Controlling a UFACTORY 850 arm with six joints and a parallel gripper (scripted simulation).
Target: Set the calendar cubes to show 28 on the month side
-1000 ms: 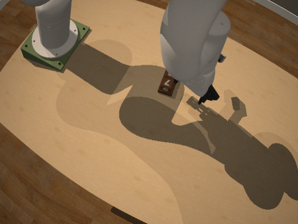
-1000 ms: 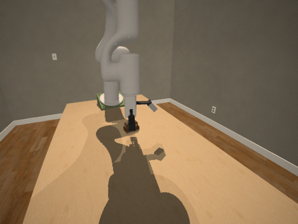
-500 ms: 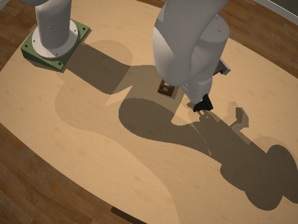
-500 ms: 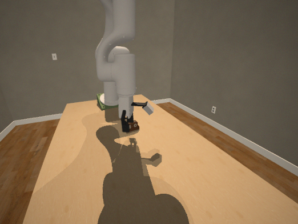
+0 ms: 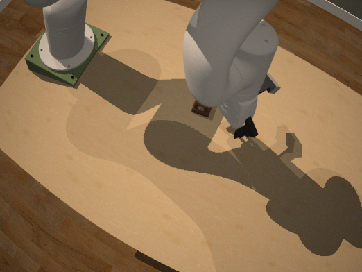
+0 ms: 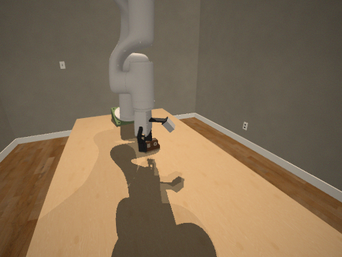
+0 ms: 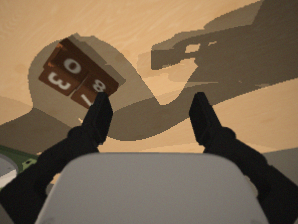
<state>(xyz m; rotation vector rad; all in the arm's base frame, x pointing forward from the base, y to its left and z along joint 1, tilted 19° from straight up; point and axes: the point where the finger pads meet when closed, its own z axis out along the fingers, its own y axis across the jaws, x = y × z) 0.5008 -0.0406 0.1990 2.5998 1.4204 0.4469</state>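
Observation:
The calendar is a small dark-brown tray with two brown cubes side by side. In the wrist view it sits at the upper left, in the arm's shadow. One cube [image 7: 62,75] shows a white 0 and a 3; the other [image 7: 95,91] shows an 8 and what looks like a 7. My gripper [image 7: 150,102] is open and empty, low over bare table. Its left finger stands just beside the calendar. In the top view the arm hides most of the calendar [image 5: 202,112], and the gripper [image 5: 245,132] is to its right. In the exterior view the gripper [image 6: 141,144] stands beside the calendar [image 6: 153,147].
The arm's green base plate [image 5: 67,55] stands at the far left corner of the table and also shows in the exterior view [image 6: 118,120]. The grey wrist camera box [image 6: 168,124] sticks out beside the gripper. Wooden floor surrounds the table.

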